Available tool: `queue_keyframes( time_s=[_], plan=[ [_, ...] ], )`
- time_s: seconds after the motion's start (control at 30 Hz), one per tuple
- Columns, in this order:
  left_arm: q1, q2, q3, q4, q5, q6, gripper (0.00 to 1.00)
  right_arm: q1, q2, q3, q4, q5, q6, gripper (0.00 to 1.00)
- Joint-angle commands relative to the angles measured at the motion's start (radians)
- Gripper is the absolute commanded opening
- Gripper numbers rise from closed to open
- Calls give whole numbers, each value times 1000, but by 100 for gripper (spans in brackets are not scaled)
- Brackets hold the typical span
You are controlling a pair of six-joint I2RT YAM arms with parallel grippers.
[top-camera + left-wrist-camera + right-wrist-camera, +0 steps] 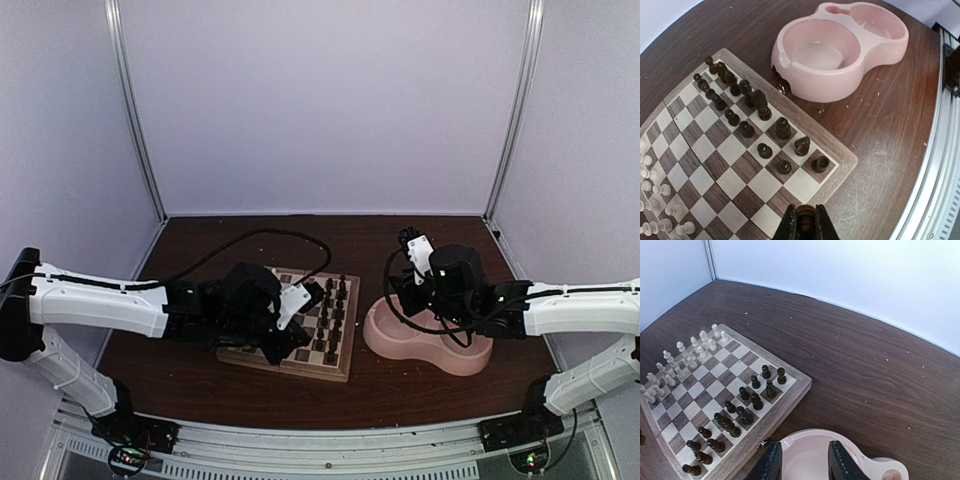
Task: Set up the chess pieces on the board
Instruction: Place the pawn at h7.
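The board [345, 362] lies at the table's middle, also in the left wrist view [840, 172] and the right wrist view [799, 386]. Dark brown chess pieces [760, 105] stand in two rows along its right side. Cream pieces [682, 357] stand along the left side. My left gripper [806, 224] is shut on a dark brown piece [806, 216] and hovers above the middle of the board's near edge. My right gripper [805, 460] is open and empty above the pink bowl's left basin.
The pink double bowl [385, 343] sits right of the board, near its edge; both its basins look empty in the left wrist view [812, 87]. A metal rail [940, 165] runs along the table's near edge. A black cable [270, 236] loops behind the board.
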Motion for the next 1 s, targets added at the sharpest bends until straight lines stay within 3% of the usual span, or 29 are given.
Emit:
queue_keyframes(
  time_s=[0.0,0.27,0.97],
  plan=[
    [-5,1,-27,123,32,99,0,-3,-12,3,26,105,-63,34],
    [-5,99,-5,129,44,63,0,-3,57,43,2,124,-63,34],
    [24,260,90,57,44,-11,4,-3,55,49,-11,153,-65,35]
  ],
)
